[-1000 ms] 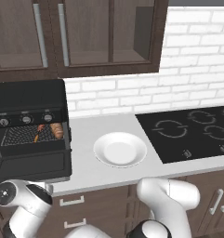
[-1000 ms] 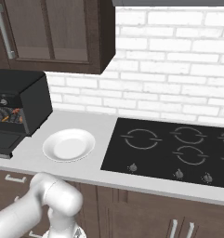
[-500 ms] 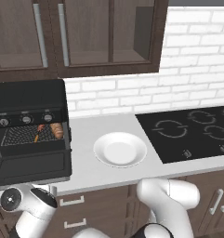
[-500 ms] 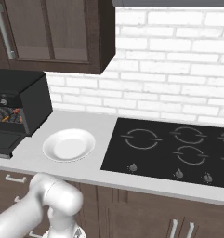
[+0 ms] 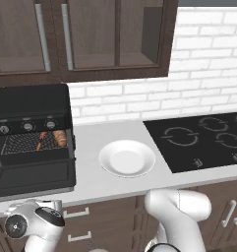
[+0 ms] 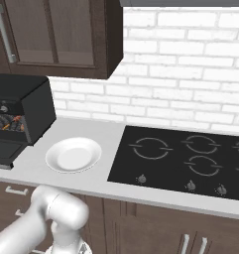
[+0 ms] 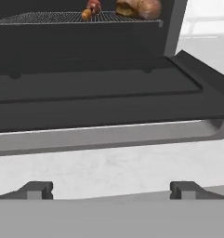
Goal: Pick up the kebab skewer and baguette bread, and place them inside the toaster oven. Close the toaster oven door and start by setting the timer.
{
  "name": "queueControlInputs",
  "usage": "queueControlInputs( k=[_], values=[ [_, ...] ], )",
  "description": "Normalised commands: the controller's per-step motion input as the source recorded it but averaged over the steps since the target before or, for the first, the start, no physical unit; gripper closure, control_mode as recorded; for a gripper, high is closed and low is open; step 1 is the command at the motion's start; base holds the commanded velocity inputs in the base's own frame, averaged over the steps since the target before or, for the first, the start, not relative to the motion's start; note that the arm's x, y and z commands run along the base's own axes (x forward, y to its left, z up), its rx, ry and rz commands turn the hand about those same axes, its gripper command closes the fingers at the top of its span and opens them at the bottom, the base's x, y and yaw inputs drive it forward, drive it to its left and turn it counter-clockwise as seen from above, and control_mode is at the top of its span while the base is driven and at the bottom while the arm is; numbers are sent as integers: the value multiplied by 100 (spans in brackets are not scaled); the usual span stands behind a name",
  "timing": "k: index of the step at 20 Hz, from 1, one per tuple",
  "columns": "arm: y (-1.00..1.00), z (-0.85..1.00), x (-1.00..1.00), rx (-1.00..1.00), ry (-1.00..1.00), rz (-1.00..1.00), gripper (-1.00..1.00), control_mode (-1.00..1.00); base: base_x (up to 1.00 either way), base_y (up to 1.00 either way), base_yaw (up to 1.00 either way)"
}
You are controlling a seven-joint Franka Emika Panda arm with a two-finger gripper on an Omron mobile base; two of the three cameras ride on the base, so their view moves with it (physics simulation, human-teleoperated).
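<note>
Lower than a second ago, the arm's wrist now sits below the tabletop (image 5: 115, 184) edge at the bottom left of the left base view. Its fingers (image 7: 111, 189) stand wide apart, holding nothing, level with the front edge of the tabletop and just before the toaster oven door (image 7: 104, 100), which lies dropped open and flat. Beyond and above the fingers, inside the toaster oven (image 5: 31, 106), the kebab skewer (image 7: 91, 9) and the baguette bread (image 7: 139, 8) rest side by side on the wire rack (image 7: 48, 17), the bread to the right. A white plate (image 5: 127, 158) sits beside the oven, near the black cooktop (image 5: 203, 140).
</note>
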Motion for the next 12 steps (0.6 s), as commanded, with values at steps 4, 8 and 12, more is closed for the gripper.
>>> queueControlInputs(
  k=[4,8,12],
  values=[
    [0,-16,4,0,-8,0,-100,-100,0,0,0],
    [0,-1,14,0,-12,0,-100,-100,0,0,0],
    [0,0,19,0,-7,0,-100,-100,0,0,0]
  ],
)
